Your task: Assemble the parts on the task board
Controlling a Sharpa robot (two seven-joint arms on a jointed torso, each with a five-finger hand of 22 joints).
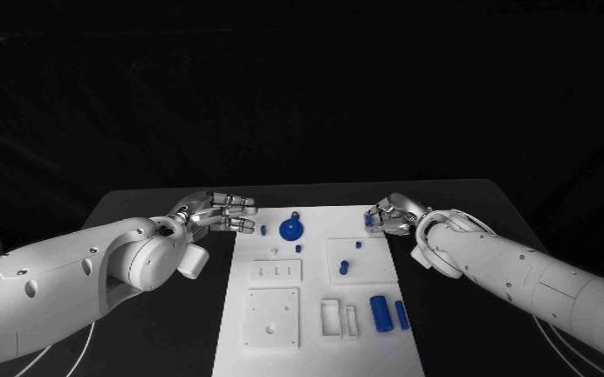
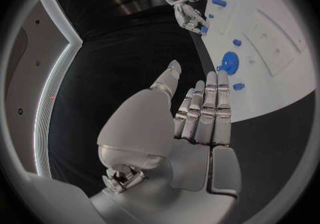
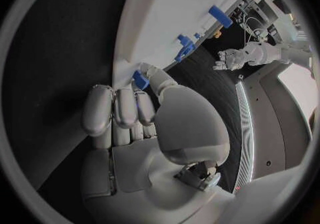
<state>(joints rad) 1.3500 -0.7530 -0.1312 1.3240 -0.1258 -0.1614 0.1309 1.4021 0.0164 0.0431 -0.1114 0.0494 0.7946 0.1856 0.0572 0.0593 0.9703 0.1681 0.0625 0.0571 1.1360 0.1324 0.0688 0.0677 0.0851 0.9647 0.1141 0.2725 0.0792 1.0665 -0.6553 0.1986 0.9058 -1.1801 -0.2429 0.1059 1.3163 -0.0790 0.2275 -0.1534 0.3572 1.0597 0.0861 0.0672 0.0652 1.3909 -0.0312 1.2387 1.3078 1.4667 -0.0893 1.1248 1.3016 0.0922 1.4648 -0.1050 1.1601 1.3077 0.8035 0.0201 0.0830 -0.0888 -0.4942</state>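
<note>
Currently the right hand [image 1: 390, 216] pinches a small blue part [image 3: 141, 80] in its fingers at the task board [image 1: 315, 325] edge — likely ready for placing; the left hand [image 1: 221, 212] hovers beside, fingers straight together, empty.

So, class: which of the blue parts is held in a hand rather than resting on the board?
The small blue part pinched in the right hand at the board's far right corner. The gear and the other blue pieces rest on the board.
</note>
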